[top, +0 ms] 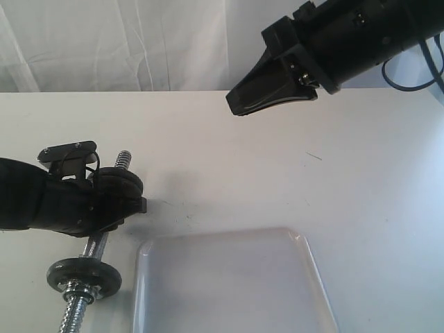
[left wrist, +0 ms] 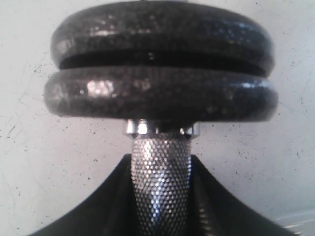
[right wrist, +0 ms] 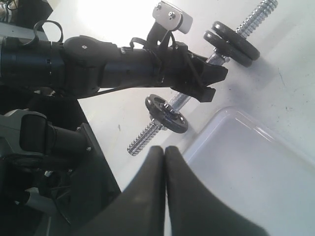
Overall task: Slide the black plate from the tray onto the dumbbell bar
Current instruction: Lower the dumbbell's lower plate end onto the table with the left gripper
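The dumbbell bar [top: 97, 244] lies on the white table at the left. My left gripper [top: 128, 207] is shut on its knurled chrome middle [left wrist: 161, 162]. Two black discs sit pressed together on the bar's far end. The outer one, toward the threaded tip, is the black plate [left wrist: 162, 34] [right wrist: 241, 39]. Another disc [top: 83, 275] sits on the near end. The translucent tray [top: 229, 284] [right wrist: 246, 162] holds nothing. My right gripper [top: 237, 105] [right wrist: 165, 150] hangs above the table at the upper right, shut, with nothing in it.
The left arm [right wrist: 98, 64] stretches across the table to the bar. A white curtain [top: 111, 41] hangs behind the table. The tray's near edge runs out of the exterior view at the bottom.
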Available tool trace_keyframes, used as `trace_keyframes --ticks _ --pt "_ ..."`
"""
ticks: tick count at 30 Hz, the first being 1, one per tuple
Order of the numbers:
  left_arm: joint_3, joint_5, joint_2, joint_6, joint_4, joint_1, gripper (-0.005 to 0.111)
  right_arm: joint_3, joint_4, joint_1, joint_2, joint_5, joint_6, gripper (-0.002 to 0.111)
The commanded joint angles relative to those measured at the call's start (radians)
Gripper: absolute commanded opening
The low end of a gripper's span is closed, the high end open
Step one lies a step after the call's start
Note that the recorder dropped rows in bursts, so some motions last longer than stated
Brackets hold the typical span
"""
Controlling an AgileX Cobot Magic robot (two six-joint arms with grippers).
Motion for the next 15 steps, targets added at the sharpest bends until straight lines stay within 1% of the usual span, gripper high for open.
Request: trace_keyframes --ticks 1,12,14,15 --pt "0.001 0.043 -0.027 -0.023 -0.019 0.002 0.000 0.004 0.007 -0.006 -0.008 0.004 0.003 0.000" --pt "0.001 0.059 -0.027 -0.032 -0.019 0.002 0.000 0.004 0.007 -0.006 -0.008 0.004 0.003 0.000" --pt "0.001 0.059 -0.027 -0.032 -0.019 0.002 0.005 0.004 0.007 -0.006 -0.008 0.004 0.003 0.000" --pt "0.001 0.059 -0.027 -0.032 -0.019 0.002 0.009 0.004 0.007 -0.006 -0.008 0.004 0.003 0.000"
